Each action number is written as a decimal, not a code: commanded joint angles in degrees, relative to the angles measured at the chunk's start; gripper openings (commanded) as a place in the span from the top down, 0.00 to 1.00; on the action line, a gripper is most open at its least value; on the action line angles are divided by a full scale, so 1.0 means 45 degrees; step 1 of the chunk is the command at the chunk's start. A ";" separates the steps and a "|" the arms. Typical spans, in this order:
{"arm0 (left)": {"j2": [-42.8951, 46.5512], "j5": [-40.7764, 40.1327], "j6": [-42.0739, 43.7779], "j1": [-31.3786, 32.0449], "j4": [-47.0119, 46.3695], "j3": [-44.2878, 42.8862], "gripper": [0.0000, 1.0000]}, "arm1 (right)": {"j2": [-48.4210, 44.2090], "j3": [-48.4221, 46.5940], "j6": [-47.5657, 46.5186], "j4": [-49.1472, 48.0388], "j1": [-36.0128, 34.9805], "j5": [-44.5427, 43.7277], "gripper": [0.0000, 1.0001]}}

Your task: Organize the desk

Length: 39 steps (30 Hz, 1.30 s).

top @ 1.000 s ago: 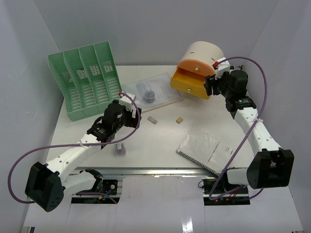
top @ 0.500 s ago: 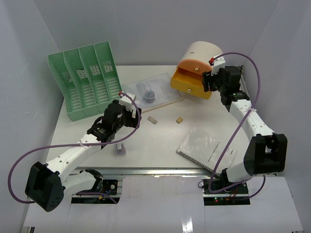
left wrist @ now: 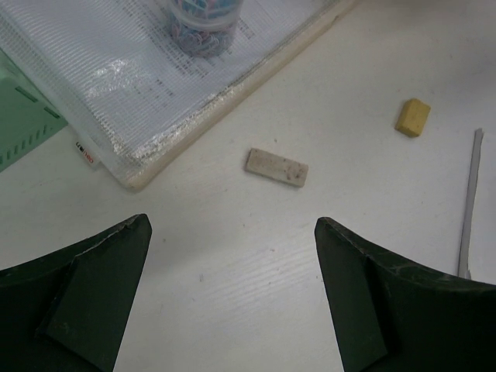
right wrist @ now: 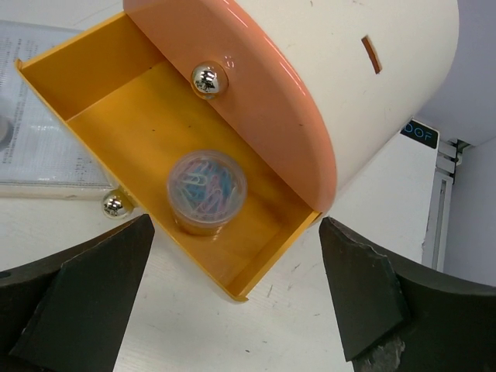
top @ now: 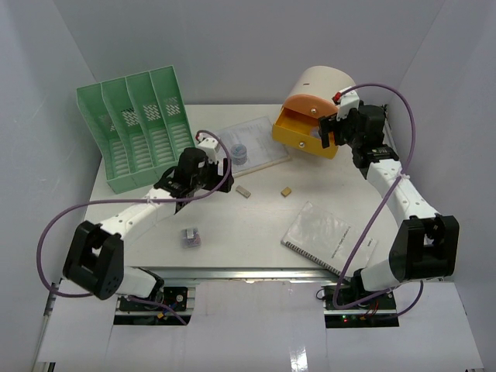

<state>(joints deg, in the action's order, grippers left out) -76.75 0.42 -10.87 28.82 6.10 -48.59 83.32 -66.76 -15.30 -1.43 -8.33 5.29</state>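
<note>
1. Nearest to my bases, the desk lay white and broad under everything. A small purple piece sat alone close to its near rail, and a spiral notebook lay askew on my right side. I judged neither was sorted yet.
2. Further out, my left gripper hung low over bare tabletop with its fingers spread wide and nothing between them. I took that as readiness for a loose item.
3. Just beyond those fingers a pale block lay flat, touching nothing. A yellow block lay off to the right, well apart from it. The pale one lay almost centred ahead of the gap.
4. Past the blocks, a mesh document pouch lay flat with a clip jar standing on it. The green file rack stood to its left.
5. Farthest back on the right, my right gripper hovered over the open yellow drawer of the round-topped organizer, fingers parted and gripping nothing.
6. A second jar of coloured paper clips rested inside that drawer, slightly blurred and clear of both pads. I judged it belonged there, and that the drawer next wanted leaving open.
</note>
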 commanded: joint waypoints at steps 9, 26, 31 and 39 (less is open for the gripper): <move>-0.6794 0.0649 -0.1699 -0.0662 0.2110 -0.7703 0.02 | -0.4800 0.4616 -0.0447 -0.0442 0.2683 0.9246 0.10; -1.1735 -0.1241 -0.0441 -0.0356 0.4935 -1.3852 0.03 | -0.5169 0.5050 0.0621 -0.0892 0.4057 1.1343 0.10; -1.1637 -0.1789 0.0023 -0.0081 0.4934 -1.3715 0.05 | -0.5117 0.5069 0.0607 -0.0892 0.4077 1.1343 0.10; -1.1589 -0.2202 0.0314 0.0130 0.4980 -1.3520 0.36 | -0.5039 0.5089 0.0627 -0.0884 0.4221 1.1390 0.10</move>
<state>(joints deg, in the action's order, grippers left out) -130.52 -7.39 -10.46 28.93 28.23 -109.03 61.43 -44.34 -12.84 -3.18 9.85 54.89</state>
